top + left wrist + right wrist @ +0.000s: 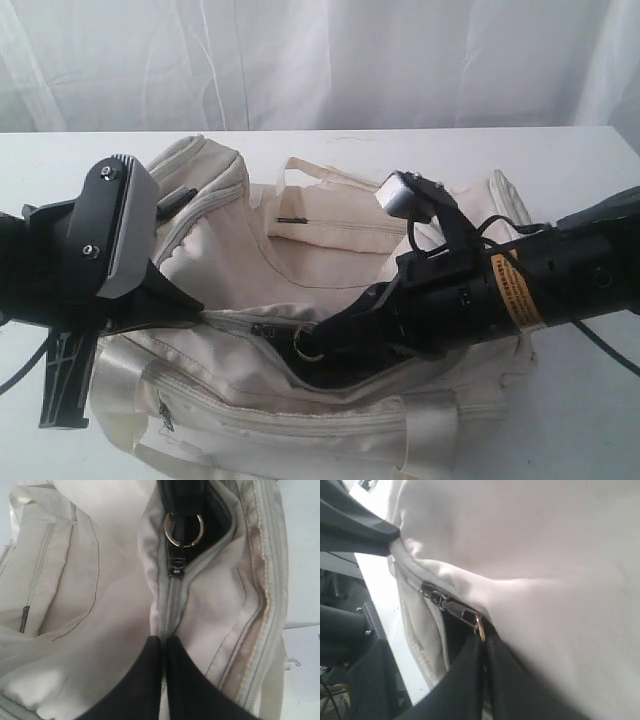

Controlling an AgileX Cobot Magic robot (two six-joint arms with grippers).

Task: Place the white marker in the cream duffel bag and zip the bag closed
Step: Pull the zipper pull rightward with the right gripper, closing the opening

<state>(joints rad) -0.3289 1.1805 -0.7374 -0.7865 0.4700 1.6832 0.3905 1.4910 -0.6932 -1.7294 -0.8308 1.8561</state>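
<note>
- At the middle of the white table, the cream duffel bag lies lengthwise from left to right. Its top zipper is shut along the left part and gapes dark toward the right.
- The left gripper is clenched on the bag's fabric at the shut end of the zipper, anchoring it.
- The right gripper is clenched on the metal ring pull, which hangs from the zipper slider.
- The white marker shows in no view. It is probably inside the bag, but the dark opening gives no proof.
- Risk: the ring is thin and smooth, so it could slip out of the right pinch if the pull goes steeply upward rather than along the track.
- Risk: loose cream fabric bulges just beside the slider, and it may be drawn into the teeth and jam the zip.
- Risk: if the left pinch loses the cloth, the soft bag would likely drag rightward with the slider instead of closing.
- Risk: were the marker lying across the opening, the slider could snag on it.
- Hidden: the right arm covers most of the open stretch in the exterior view, so how much is left to close is hard to judge.
- Hidden: the bag's near side and the left arm are cut off by the frame, and the right wrist view is too close and blurred to show the teeth.
</note>
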